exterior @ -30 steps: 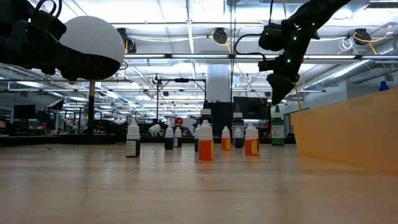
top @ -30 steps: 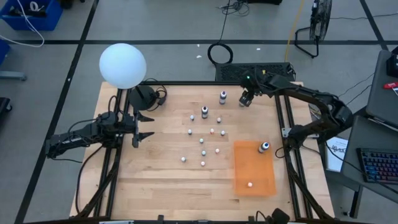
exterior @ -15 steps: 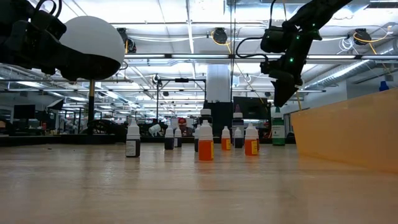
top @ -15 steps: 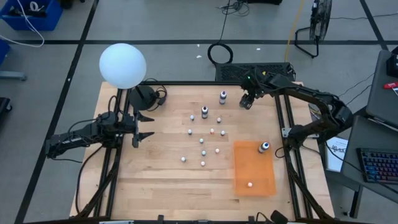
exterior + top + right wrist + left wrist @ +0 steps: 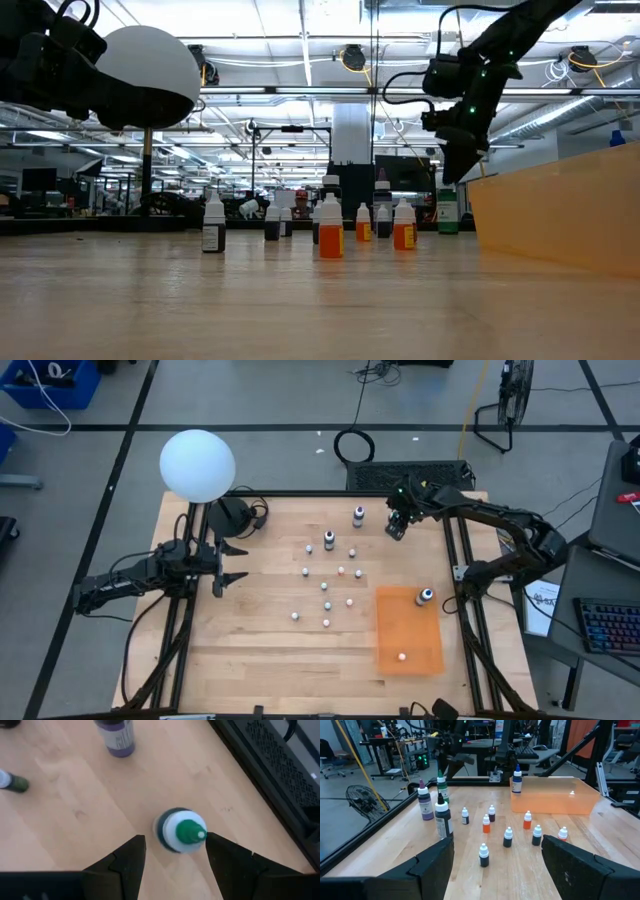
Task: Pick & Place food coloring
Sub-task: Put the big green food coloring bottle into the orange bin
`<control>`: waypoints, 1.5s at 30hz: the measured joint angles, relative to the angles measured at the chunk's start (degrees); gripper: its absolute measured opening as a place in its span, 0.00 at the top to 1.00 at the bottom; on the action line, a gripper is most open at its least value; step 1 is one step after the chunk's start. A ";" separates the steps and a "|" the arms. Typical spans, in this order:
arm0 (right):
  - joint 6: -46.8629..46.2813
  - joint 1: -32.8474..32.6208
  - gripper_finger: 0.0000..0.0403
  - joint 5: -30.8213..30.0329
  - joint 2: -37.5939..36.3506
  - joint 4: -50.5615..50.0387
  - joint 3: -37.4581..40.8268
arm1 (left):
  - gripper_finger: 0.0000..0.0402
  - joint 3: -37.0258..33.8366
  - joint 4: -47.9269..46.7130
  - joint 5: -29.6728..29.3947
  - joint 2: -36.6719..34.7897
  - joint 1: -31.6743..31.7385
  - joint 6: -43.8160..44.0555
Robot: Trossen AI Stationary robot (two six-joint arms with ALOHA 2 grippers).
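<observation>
Several small food coloring bottles (image 5: 327, 585) stand upright on the wooden table, some orange, some dark. A green-topped bottle (image 5: 181, 831) stands near the far right edge, beside a purple-topped one (image 5: 358, 515). My right gripper (image 5: 175, 862) hangs open above the green-topped bottle (image 5: 446, 205), slanting down, one finger on either side of it and apart from it. A blue-topped bottle (image 5: 425, 596) and a tiny whitish one (image 5: 402, 656) stand in the open orange bin (image 5: 408, 635). My left gripper (image 5: 232, 565) waits open at the table's left side.
A white globe (image 5: 197, 464) stands on a post at the far left corner. Black frame rails (image 5: 452, 550) run along the table's right edge, close behind the green-topped bottle. A dark white-topped bottle (image 5: 329, 540) stands left of the purple-topped one.
My right gripper has sunk toward the green-topped bottle and tipped more steeply downward, its fingers staying open. The bottles have kept their places.
</observation>
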State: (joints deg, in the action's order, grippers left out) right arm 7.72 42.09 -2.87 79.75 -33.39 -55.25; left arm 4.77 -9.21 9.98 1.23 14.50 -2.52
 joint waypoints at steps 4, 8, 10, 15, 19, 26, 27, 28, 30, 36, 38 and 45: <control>0.96 0.00 0.51 0.02 0.00 3.18 1.29 | 0.26 -0.01 0.01 0.00 -0.01 -0.01 0.00; 1.08 0.62 0.51 0.01 0.00 3.41 1.39 | 0.26 -0.02 0.02 0.00 -0.02 -0.02 0.00; 0.76 1.18 0.51 0.02 0.00 3.13 1.39 | 0.26 -0.01 0.01 0.00 -0.01 -0.01 0.00; 0.47 2.17 0.51 0.05 0.53 3.19 1.39 | 0.26 -0.02 0.00 0.00 -0.02 -0.02 0.00; 0.42 2.19 0.51 0.15 0.56 3.48 1.39 | 0.26 -0.01 0.02 0.00 -0.01 0.00 0.00; 0.48 2.19 0.51 0.22 2.63 3.43 1.39 | 0.26 -0.01 0.02 0.00 -0.02 -0.01 -0.01; 0.58 2.19 0.51 0.22 3.15 3.63 1.39 | 0.26 -0.02 0.01 0.00 0.00 -0.01 -0.02; 0.73 2.19 0.51 0.22 3.63 3.74 1.39 | 0.26 -0.01 0.00 0.00 0.00 -0.02 0.00; 0.88 2.19 0.51 0.21 4.07 3.58 1.41 | 0.26 -0.01 0.01 0.00 -0.02 0.00 0.00; 1.79 2.19 0.51 0.09 3.51 4.95 1.41 | 0.26 0.00 0.02 0.00 -0.02 0.00 -0.02; 1.91 2.19 0.51 0.07 3.49 5.90 1.39 | 0.26 -0.01 0.02 0.00 -0.01 -0.02 0.00; 1.41 2.19 0.51 0.02 3.52 5.77 1.39 | 0.26 -0.02 0.00 0.00 -0.02 0.00 0.00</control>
State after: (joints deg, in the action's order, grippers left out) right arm 9.13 44.27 -2.85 83.26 -27.62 -53.87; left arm 4.76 -9.21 9.98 1.21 14.50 -2.52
